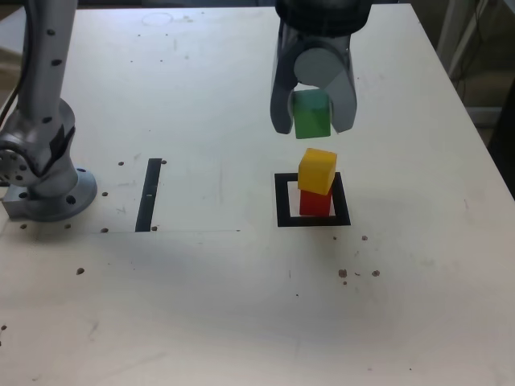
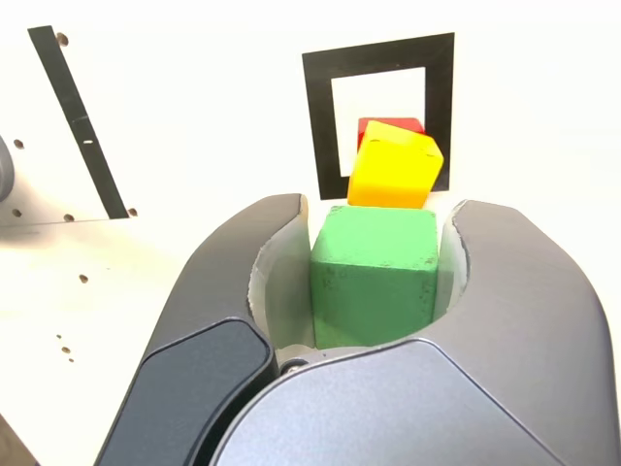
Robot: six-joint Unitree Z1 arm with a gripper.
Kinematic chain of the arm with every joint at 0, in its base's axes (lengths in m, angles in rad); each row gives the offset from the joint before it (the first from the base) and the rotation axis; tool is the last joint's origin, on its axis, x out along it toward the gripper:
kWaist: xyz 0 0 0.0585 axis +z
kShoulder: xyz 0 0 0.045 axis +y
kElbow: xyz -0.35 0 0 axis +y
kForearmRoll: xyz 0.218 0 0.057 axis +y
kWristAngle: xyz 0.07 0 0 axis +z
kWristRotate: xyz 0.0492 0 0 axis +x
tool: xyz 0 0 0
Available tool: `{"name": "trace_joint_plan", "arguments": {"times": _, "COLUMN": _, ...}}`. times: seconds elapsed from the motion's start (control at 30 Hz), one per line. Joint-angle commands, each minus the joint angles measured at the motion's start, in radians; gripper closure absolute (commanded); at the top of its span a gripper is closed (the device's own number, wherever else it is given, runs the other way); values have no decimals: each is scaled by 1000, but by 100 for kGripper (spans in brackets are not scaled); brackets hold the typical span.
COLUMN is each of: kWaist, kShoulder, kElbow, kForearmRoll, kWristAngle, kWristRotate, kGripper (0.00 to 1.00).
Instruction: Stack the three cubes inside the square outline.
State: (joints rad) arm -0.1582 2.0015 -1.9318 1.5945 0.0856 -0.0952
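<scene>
A green cube (image 1: 312, 115) hangs in the air, pinched between the 2 curved jaws of the robot's gripper (image 1: 313, 112). The jaws are drawn in narrow against the cube's sides, and the cube is clear of everything below it.

Just beneath it, and apart from it, sits a yellow cube (image 1: 318, 170) on top of a red cube (image 1: 315, 202). The yellow one is turned a little off square from the red one and looks slightly offset, so the pile is not tidy. The red cube rests inside the square outline (image 1: 282, 199), a thick black frame with a pale centre, though it sits toward one side of that centre, not in the middle.

So 2 of the 3 cubes are already stacked in the frame. What appears to be left is lowering the green cube onto the yellow one and letting go. Judging by the crooked yellow cube, that last placement may need care.

To the exterior view's left lies a narrow black strip (image 1: 150, 195) on the pale table (image 1: 241, 305), well apart from the stack. Further left stands the arm's grey base (image 1: 48, 189). Small dark specks dot the tabletop.
</scene>
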Motion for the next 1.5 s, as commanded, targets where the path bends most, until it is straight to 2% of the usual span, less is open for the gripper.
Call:
{"name": "trace_joint_plan", "arguments": {"times": 0.0, "kWaist": 9, "kShoulder": -5, "kElbow": 14, "kForearmRoll": 12, "kWristAngle": -8, "kWristRotate": 10, "kGripper": 84}}
{"name": "trace_joint_plan", "arguments": {"times": 0.33, "kWaist": 20, "kShoulder": 65, "kElbow": 6, "kForearmRoll": 2, "kWristAngle": -57, "kWristRotate": 41, "kGripper": 84}}
{"name": "trace_joint_plan", "arguments": {"times": 1.07, "kWaist": 61, "kShoulder": 124, "kElbow": -4, "kForearmRoll": -26, "kWristAngle": -33, "kWristRotate": 96, "kGripper": 83}}
{"name": "trace_joint_plan", "arguments": {"times": 1.23, "kWaist": 63, "kShoulder": 127, "kElbow": 2, "kForearmRoll": -26, "kWristAngle": -34, "kWristRotate": 97, "kGripper": 81}}
{"name": "trace_joint_plan", "arguments": {"times": 1.33, "kWaist": 64, "kShoulder": 129, "kElbow": 8, "kForearmRoll": -26, "kWristAngle": -37, "kWristRotate": 99, "kGripper": 73}}
{"name": "trace_joint_plan", "arguments": {"times": 1.47, "kWaist": 64, "kShoulder": 130, "kElbow": 12, "kForearmRoll": -25, "kWristAngle": -46, "kWristRotate": 110, "kGripper": 48}}
